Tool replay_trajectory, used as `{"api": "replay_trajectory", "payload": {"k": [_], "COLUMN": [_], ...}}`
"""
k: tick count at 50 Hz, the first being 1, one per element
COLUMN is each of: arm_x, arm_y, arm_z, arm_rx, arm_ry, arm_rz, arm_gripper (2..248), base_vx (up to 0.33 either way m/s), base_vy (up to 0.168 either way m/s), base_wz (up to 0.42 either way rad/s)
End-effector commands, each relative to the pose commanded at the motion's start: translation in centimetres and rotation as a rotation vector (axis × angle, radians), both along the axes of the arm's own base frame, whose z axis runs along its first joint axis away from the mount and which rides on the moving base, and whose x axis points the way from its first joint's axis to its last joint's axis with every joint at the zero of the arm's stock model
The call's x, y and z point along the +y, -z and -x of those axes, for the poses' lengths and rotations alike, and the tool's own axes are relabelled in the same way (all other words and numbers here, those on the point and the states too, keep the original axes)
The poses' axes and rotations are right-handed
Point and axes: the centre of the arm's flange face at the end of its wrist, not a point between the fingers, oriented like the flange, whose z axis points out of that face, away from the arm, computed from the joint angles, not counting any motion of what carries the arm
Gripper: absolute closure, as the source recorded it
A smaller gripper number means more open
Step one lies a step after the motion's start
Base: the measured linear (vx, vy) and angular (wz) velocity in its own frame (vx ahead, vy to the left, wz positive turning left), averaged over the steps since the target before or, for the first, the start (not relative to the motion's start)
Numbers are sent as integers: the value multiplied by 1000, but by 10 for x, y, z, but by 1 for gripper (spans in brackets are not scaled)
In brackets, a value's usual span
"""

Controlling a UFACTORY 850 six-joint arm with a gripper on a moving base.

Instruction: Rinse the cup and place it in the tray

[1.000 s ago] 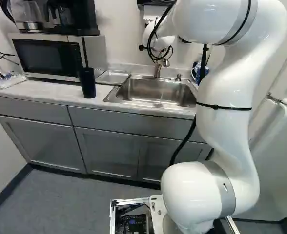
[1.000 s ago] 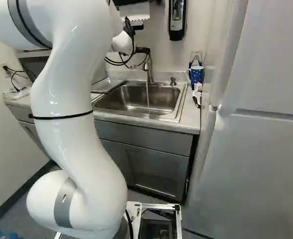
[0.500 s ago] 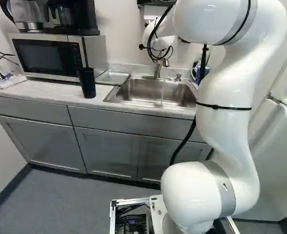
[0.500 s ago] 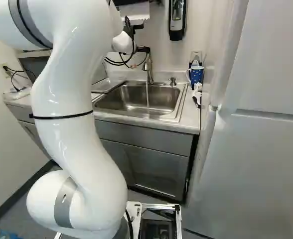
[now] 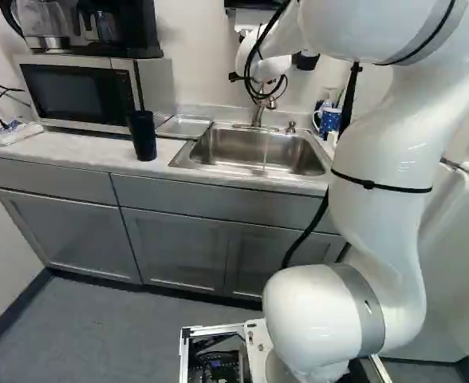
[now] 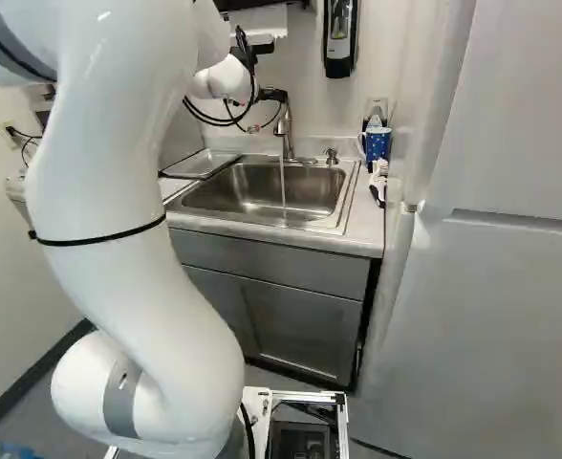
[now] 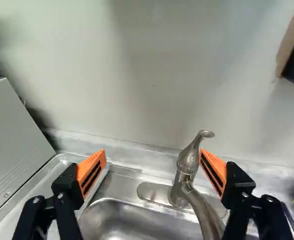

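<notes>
So the cup (image 5: 142, 136) was a dark, tall one standing on the surface (image 5: 67, 146) near its front edge, just ahead of the right end of the microwave (image 5: 79, 92) in the left base view. It was upright, wide end up and narrow end down, so its long axis ran pretty much vertical, mouth facing the ceiling. The side tapered toward the foot, and I couldn't spot a handle. The tray (image 5: 183, 126), a shallow metal thing, sat between the microwave and the sink (image 5: 254, 150), beyond the cup and just to its right in that same view. Meanwhile the claw (image 6: 273, 96) was up by the faucet (image 7: 189, 170), nowhere near the cup. Its fingers stood wide apart, orange pads (image 7: 93, 170) facing each other, with the faucet's upright handle between them but right up close to one pad. Can't tell if they were actually touching. Water (image 6: 283, 182) was running in a thin stream down into the sink, fwiw. There was also a blue mug (image 6: 378, 143) with white spots past the sink's right side, close to the wall.
</notes>
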Motion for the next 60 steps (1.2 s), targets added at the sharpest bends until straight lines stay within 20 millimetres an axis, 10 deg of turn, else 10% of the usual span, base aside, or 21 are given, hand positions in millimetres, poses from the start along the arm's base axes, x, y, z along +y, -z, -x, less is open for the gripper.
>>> {"api": "replay_trajectory", "payload": {"k": [60], "arm_x": [-49], "arm_y": [5], "arm_z": [114], "arm_rx": [109], "arm_ry": [95], "arm_rz": [-2], "arm_gripper": [3], "base_vx": [0], "base_vy": [0], "base_wz": [0]}}
